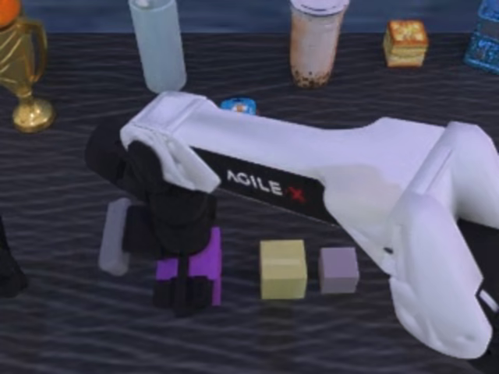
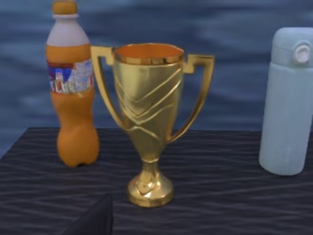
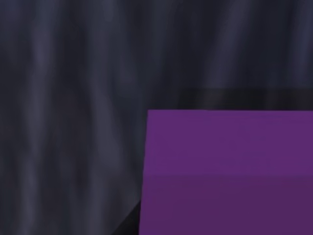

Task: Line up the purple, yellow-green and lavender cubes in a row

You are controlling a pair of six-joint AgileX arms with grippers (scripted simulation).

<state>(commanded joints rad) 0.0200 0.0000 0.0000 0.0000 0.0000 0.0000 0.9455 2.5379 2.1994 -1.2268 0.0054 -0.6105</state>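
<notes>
The purple cube (image 1: pixel 212 261) lies left of centre on the dark table, mostly covered by my right gripper (image 1: pixel 181 296), which hangs directly over it. In the right wrist view the purple cube (image 3: pixel 227 171) fills the lower corner, resting on the table. To its right stand the yellow-green cube (image 1: pixel 283 269) and then the smaller lavender cube (image 1: pixel 338 269), roughly in one line with it. My left gripper (image 1: pixel 6 273) is parked at the table's left edge, open.
The grey rounded piece just left of the right gripper is part of my own wrist. A gold trophy (image 1: pixel 27 70), pale blue bottle (image 1: pixel 158 47), brown-speckled cup (image 1: pixel 316 43), orange box (image 1: pixel 405 43) and small blue item (image 1: pixel 238 105) stand at the back. An orange soda bottle (image 2: pixel 73 98) is beside the trophy (image 2: pixel 149 122).
</notes>
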